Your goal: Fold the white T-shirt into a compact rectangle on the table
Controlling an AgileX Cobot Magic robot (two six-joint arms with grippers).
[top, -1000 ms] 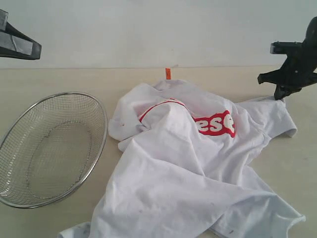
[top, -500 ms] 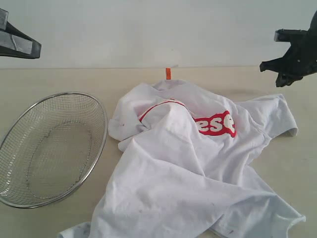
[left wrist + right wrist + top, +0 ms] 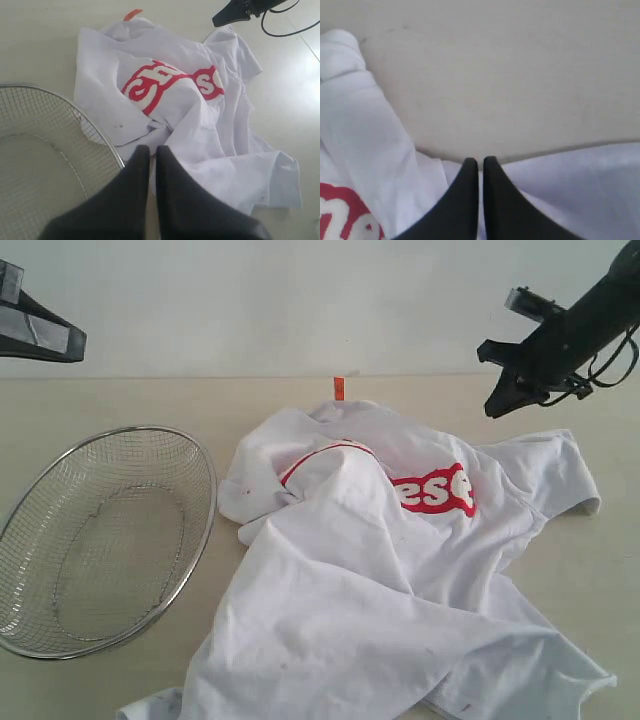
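Observation:
The white T-shirt [image 3: 380,570] lies crumpled on the table [image 3: 120,400], with part of its red band [image 3: 435,490] showing and an orange collar tag [image 3: 339,388] at the far edge. My right gripper [image 3: 495,403] hangs shut and empty above the shirt's right sleeve, tilted down to the left. In the right wrist view its tips [image 3: 480,161] are together over white cloth [image 3: 365,125] and bare table. At the far left my left gripper [image 3: 78,344] is held high, shut and empty. In the left wrist view it [image 3: 152,148] hovers over the shirt [image 3: 190,100].
An oval steel wire-mesh basket [image 3: 100,540] sits on the table to the left of the shirt, its rim close to the left sleeve. It also shows in the left wrist view [image 3: 40,150]. A pale wall rises behind the table's far edge.
My right gripper has risen from beside the right sleeve, swung left and tilted its tips to the left. The shirt, basket and left gripper have not moved.

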